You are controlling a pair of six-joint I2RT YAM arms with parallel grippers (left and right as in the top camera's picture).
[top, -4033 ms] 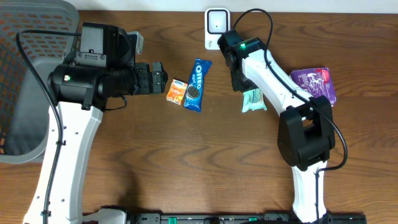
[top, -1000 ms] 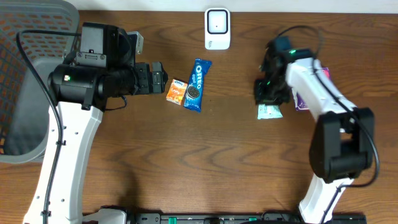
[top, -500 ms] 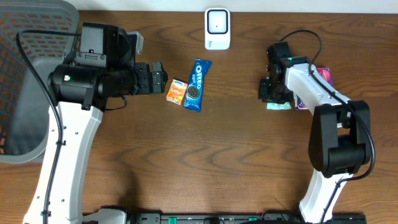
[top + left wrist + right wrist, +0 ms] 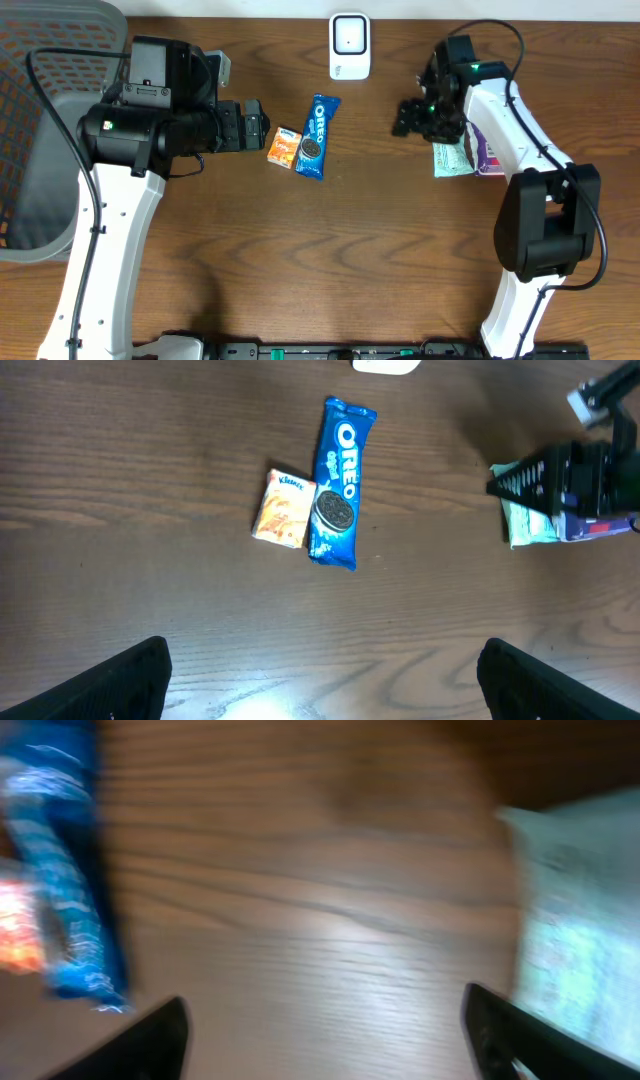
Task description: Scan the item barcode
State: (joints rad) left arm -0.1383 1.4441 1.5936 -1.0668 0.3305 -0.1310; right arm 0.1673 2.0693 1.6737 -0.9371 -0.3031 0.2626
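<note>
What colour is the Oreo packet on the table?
Blue, with white lettering and a dark cookie pictured; the Oreo packet shows best in the left wrist view.

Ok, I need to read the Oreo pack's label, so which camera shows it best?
The left wrist view: the Oreo pack lies whole, sharp and large, logo readable, beside the orange packet. Overhead shows the pack whole but smaller. The right wrist view catches only a blurred blue strip at its left edge.

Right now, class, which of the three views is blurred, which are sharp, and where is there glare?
Right wrist view: smeared; the blue Oreo packet and pale green pouch are streaks. Overhead view: sharp, white rectangular scanner crisp. Left wrist view: sharp, packet lettering readable, glare on the brown wooden table at the bottom edge.
</note>
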